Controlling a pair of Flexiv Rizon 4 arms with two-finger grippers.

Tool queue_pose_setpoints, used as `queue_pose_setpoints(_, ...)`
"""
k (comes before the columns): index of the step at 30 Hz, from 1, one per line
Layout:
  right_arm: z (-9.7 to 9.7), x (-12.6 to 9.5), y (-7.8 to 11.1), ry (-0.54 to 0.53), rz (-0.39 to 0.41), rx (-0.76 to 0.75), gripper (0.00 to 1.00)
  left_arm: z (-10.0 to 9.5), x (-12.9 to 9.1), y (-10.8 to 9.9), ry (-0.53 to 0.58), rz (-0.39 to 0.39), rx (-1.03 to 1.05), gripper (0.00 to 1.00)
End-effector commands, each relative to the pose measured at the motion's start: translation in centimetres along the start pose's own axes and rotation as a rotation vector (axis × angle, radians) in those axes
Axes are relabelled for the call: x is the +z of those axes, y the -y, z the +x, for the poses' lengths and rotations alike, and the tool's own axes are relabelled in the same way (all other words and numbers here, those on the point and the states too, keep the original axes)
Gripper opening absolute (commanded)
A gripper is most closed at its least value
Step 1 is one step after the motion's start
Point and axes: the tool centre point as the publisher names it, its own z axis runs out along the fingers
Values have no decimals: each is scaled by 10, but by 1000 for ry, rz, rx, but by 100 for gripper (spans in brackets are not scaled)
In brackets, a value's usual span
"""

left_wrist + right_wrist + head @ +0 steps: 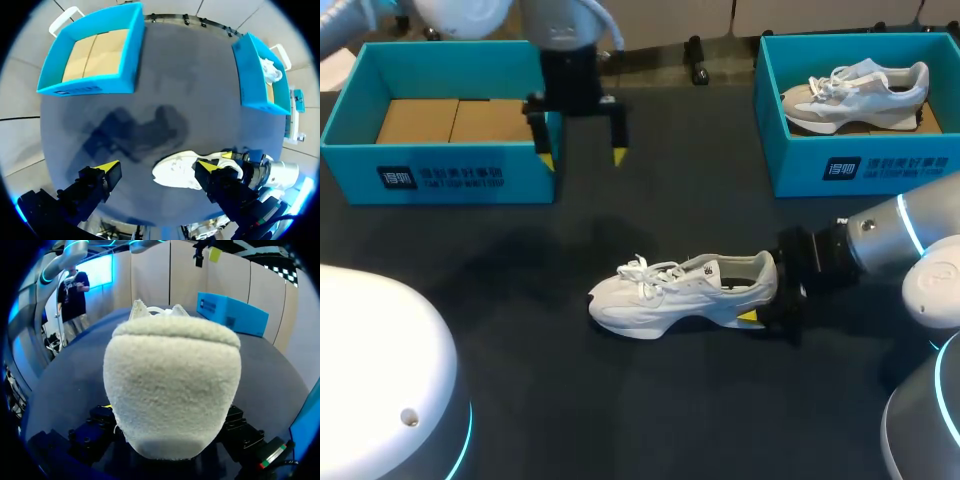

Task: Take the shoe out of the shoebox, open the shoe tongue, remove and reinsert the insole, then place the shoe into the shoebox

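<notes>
A white lace-up shoe (670,295) lies on its sole in the middle of the dark table, toe to the left. My right gripper (766,292) comes in from the right and is shut on the shoe's heel, one yellow tip showing at the near side. In the right wrist view the fuzzy heel (172,385) fills the space between the fingers. My left gripper (582,157) hangs open above the table beside the left teal shoebox (440,178), which holds only a cardboard floor. In the left wrist view the shoe (180,170) lies at the lower right, by one finger of the open left gripper (157,166).
A second teal shoebox (860,165) at the back right holds a grey and white shoe (855,92). The right arm's body (920,260) lies over the table's right side.
</notes>
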Motion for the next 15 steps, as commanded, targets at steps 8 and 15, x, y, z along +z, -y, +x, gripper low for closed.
queue_pose_setpoints(8,0,0,0,1,0,-1,0,30,20,-32,12,-31,55,100)
queue_pose_setpoints(15,0,0,0,1,0,-1,0,44,29,-58,15,-31,66,100)
